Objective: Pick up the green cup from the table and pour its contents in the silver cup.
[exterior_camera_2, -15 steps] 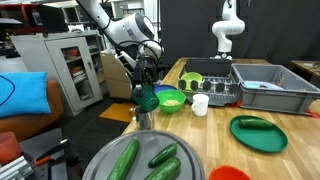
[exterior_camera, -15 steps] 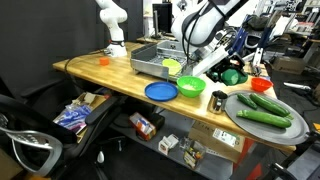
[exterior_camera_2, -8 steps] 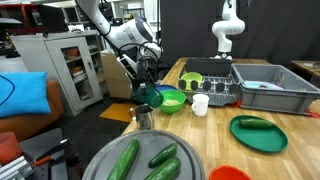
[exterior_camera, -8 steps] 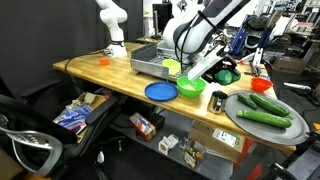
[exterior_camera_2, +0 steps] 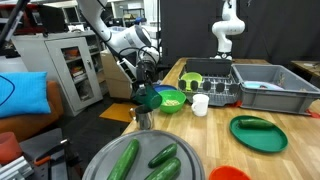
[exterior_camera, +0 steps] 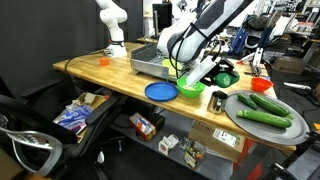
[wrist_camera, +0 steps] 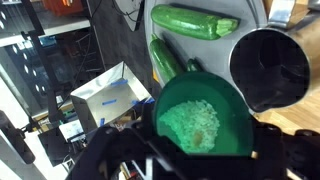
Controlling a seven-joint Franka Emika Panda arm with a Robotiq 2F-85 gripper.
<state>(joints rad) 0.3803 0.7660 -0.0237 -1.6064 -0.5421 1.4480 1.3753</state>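
My gripper [wrist_camera: 203, 142] is shut on the green cup [wrist_camera: 205, 118], with dark fingers on both sides of it. The cup is tilted and pale granular contents lie inside it. Its rim is right beside the open mouth of the silver cup [wrist_camera: 275, 65]. In an exterior view my gripper [exterior_camera_2: 147, 86] holds the green cup [exterior_camera_2: 148, 98] just above the silver cup [exterior_camera_2: 143, 118], which stands at the edge of the table [exterior_camera_2: 215, 120].
A lime-green bowl [exterior_camera_2: 171, 99] and a white cup [exterior_camera_2: 200, 104] stand beside the gripper. A dark-green plate [exterior_camera_2: 258, 133], a grey dish rack [exterior_camera_2: 265, 85] and a plate of cucumbers [exterior_camera_2: 140, 160] are on the table. A blue plate [exterior_camera: 160, 91] lies near the front edge.
The arm's upper links have swung left and the wrist has turned. The green cup has stayed over the silver cup.
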